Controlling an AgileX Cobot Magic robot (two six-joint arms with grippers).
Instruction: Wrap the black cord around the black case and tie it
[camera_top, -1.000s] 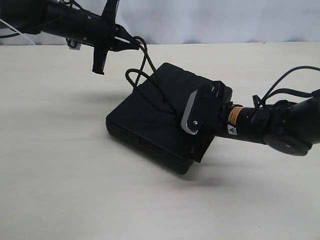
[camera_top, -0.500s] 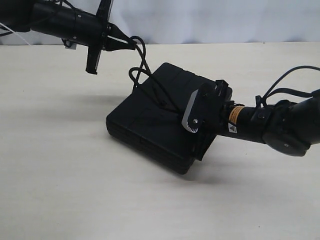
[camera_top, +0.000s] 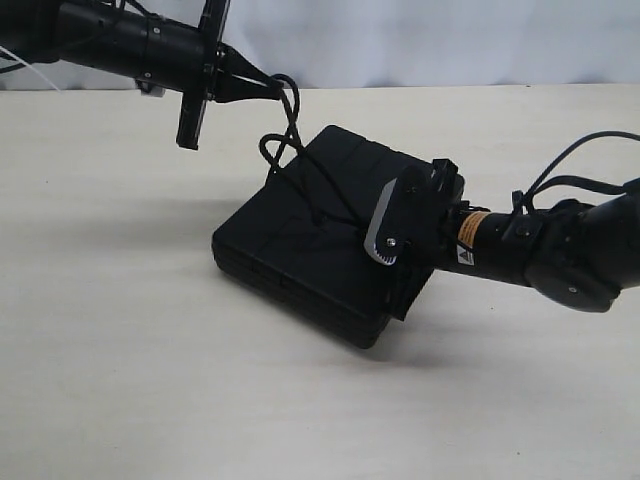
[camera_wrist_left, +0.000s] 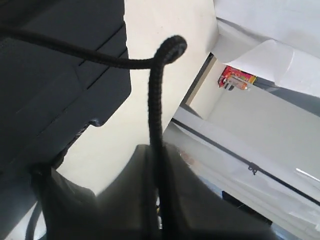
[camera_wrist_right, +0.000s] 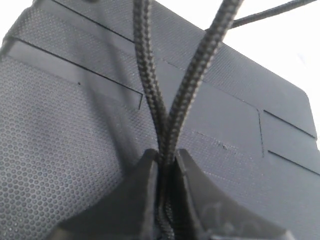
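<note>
One case (camera_top: 290, 250) lies on the counter (camera_top: 120, 350), and one cord (camera_top: 292, 115) runs across its top. There are two claws. The left claw (camera_top: 262, 85) is in the air above the far corner of the case and is closed tight on one strand of the cord (camera_wrist_left: 156, 100). Below it the cord makes a small loop at the case's edge. The right claw (camera_wrist_right: 167, 160) is pinched closed on two strands of the cord (camera_wrist_right: 150, 85), side by side, just over the top of the case (camera_wrist_right: 75, 125).
</note>
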